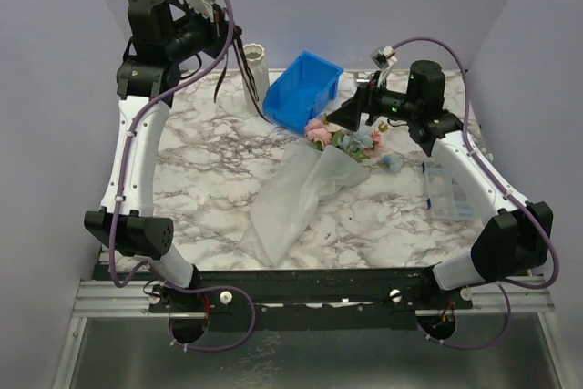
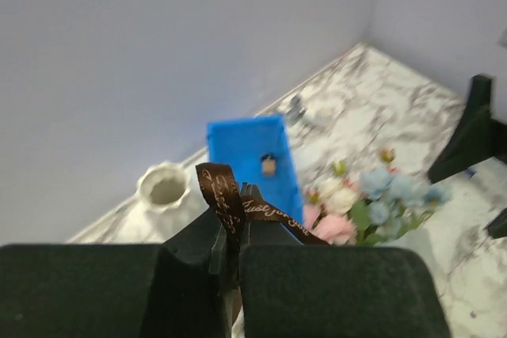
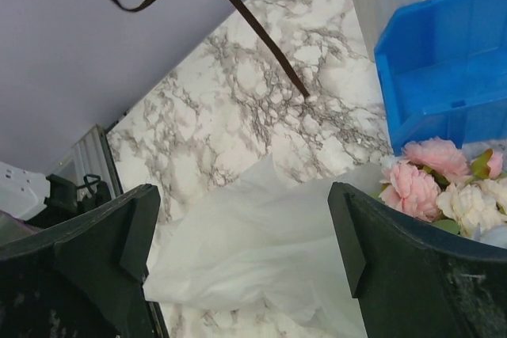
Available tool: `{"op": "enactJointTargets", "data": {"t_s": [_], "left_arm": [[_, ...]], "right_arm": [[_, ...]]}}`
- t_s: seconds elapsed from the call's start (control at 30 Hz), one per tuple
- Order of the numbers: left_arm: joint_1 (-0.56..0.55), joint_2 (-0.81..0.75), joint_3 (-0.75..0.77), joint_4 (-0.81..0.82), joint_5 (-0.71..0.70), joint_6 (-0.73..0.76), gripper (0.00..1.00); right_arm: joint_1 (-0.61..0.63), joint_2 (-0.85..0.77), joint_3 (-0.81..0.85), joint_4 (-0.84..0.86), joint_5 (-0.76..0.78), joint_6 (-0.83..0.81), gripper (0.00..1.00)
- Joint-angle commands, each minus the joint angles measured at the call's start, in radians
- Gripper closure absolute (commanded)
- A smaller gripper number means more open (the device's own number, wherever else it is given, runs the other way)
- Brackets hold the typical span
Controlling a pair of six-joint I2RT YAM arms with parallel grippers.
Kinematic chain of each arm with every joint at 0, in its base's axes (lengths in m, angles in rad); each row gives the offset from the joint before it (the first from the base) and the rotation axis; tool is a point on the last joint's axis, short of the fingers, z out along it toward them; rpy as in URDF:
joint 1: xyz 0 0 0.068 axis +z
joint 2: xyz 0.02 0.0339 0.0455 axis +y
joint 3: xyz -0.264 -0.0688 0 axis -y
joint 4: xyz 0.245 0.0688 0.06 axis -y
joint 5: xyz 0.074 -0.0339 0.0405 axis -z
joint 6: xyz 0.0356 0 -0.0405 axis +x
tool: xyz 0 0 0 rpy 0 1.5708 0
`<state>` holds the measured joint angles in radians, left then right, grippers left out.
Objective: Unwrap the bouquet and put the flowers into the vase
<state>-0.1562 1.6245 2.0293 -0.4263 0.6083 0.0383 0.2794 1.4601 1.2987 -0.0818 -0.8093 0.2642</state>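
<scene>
A brown lettered ribbon (image 2: 230, 199) is pinched in the left gripper (image 2: 231, 244) above an off-white scalloped vase (image 2: 165, 188), blue plastic bin (image 2: 247, 148) and pastel flowers (image 2: 360, 205).

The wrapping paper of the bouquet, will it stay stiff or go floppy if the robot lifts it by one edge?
Probably floppy: the wrapping paper lies in soft crumpled folds, flat on the table. It looks thin and translucent, so likely light and easy to tear. The flowers rest in its open end, so lifting it may drag them.
</scene>
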Motion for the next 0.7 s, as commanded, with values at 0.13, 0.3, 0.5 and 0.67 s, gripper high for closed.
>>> {"op": "enactJointTargets", "data": {"t_s": [0.13,0.3,0.5,0.67], "left_arm": [[0.283,-0.106,-0.128,-0.457,-0.275,0.292,1.00],[0.521,-0.139,-0.178,-0.625,-0.276,0.384,1.00],[0.691,-0.181,-0.146,-0.798,-0.252,0.494,1.00],[0.704,-0.237,-0.174,-0.921,-0.258,0.592,1.00]], "right_arm": [[0.000,-0.017,-0.075,-0.046,-0.071,-0.111,0.00],[0.000,-0.008,-0.091,-0.071,-0.081,-0.171,0.00],[-0.001,0.010,-0.108,-0.073,-0.079,-0.191,0.00],[-0.001,0.025,-0.106,-0.078,-0.080,-0.203,0.00]]}}
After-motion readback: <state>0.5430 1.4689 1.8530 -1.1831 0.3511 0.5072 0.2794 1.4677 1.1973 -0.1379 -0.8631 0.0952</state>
